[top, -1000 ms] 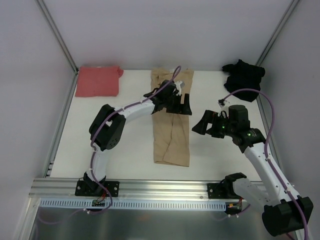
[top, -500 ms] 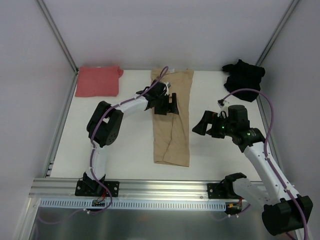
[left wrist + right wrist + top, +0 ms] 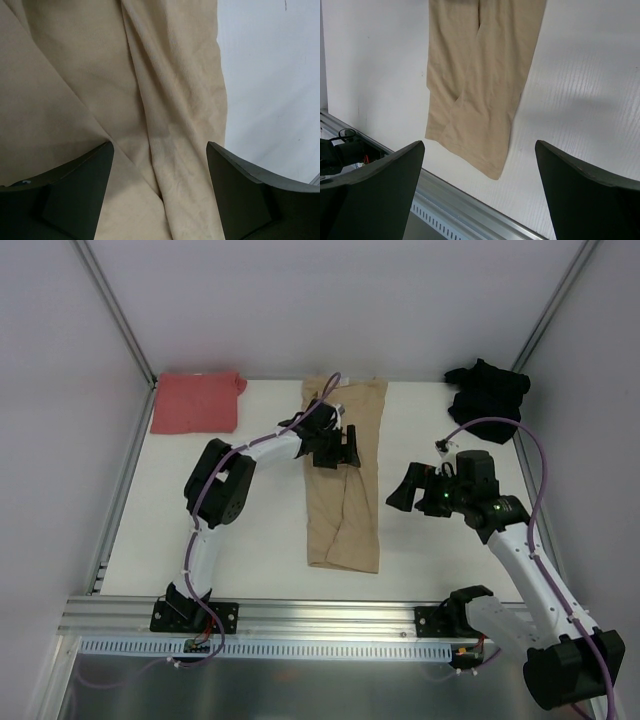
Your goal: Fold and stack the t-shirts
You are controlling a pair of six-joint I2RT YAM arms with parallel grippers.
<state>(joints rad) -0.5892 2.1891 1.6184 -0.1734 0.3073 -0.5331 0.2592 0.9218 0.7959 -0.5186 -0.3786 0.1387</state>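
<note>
Tan shirt [image 3: 345, 525] on white table [image 3: 270, 550] (pale walls [image 3: 330, 300])

Count: 3 t-shirts: tan t-shirt [image 3: 345, 510], salmon-red t-shirt [image 3: 195, 403], black t-shirt [image 3: 487, 390]. 2 grippers: left gripper [image 3: 338, 452], right gripper [image 3: 402, 492]. 1 table [image 3: 250, 530].

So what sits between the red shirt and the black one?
The tan shirt, with bare table on either side; the top view shows it.
</note>
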